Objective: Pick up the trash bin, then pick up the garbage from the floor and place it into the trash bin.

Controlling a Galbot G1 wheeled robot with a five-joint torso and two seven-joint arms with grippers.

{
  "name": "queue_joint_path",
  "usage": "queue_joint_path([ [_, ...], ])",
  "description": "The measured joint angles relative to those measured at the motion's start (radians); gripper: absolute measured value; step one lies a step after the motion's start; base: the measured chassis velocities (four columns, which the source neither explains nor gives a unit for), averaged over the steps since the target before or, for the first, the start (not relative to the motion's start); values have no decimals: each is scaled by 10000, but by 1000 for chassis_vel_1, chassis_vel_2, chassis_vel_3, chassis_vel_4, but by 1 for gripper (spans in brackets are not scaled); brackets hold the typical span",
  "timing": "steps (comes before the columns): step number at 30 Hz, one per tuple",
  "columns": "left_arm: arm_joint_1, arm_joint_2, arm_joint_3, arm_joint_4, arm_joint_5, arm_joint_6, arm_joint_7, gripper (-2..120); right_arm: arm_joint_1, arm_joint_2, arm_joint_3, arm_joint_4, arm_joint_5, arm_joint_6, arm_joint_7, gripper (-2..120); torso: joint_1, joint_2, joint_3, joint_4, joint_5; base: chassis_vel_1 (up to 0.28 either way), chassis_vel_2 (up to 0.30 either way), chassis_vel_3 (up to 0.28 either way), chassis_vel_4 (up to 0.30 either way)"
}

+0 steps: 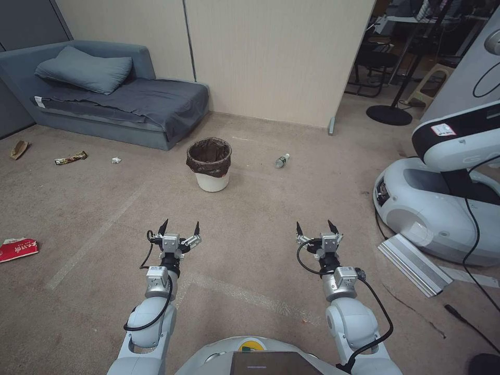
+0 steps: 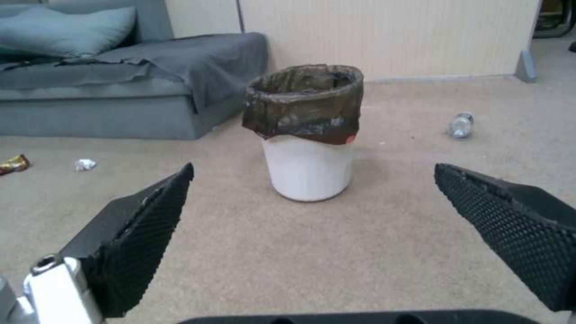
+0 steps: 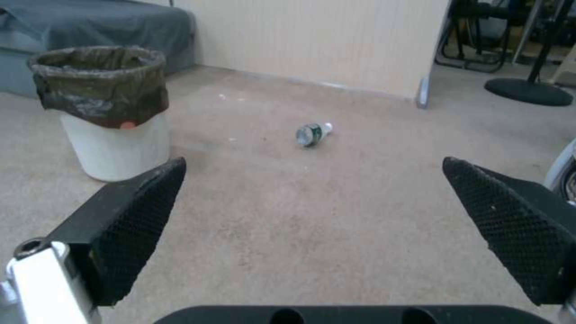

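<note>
Nearest to the robot, the left gripper [image 1: 179, 228] and the right gripper [image 1: 317, 227] hang side by side over bare carpet, each with its fingers spread wide and nothing between them. Off at the near left edge lies a red-and-white carton [image 1: 18, 249], partly cut off by the frame. Farther on, roughly ahead of the left arm and well apart from both grippers, the trash bin [image 1: 210, 165] stands upright on the floor, a small white pail with a dark bag [image 2: 306, 104] folded over its rim. It looks light and fairly stiff, though the smooth plastic wall could slip; I'd judge the rim the best hold, one finger inside and one outside, pinching bag and lip together. What's inside it can't be seen from here. To its right lies a clear bottle [image 3: 312, 133] on its side, light and likely to roll. To the far left, before the sofa [image 1: 112, 99], sit a crumpled tissue [image 1: 116, 160], a snack wrapper [image 1: 71, 158] and a tan paper scrap [image 1: 19, 149], all small and hard to make out.
</note>
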Motion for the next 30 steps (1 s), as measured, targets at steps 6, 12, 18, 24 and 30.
queue_joint_path([
  [6, 0, 0, 0, 0, 0, 0, 0, 100, 0, 0, 0, 0, 0, 0, 0, 100, 0, 0, 0, 0, 0, 0, 0, 0, 0],
  [12, 0, 0, 0, 0, 0, 0, 0, 100, 0, 0, 0, 0, 0, 0, 0, 100, 0, 0, 0, 0, 0, 0, 0, 0, 0],
  [18, 0, 0, 0, 0, 0, 0, 0, 100, 0, 0, 0, 0, 0, 0, 0, 100, 0, 0, 0, 0, 0, 0, 0, 0, 0],
  [24, 0, 0, 0, 0, 0, 0, 0, 100, 0, 0, 0, 0, 0, 0, 0, 100, 0, 0, 0, 0, 0, 0, 0, 0, 0],
  [30, 0, 0, 0, 0, 0, 0, 0, 100, 0, 0, 0, 0, 0, 0, 0, 100, 0, 0, 0, 0, 0, 0, 0, 0, 0],
])
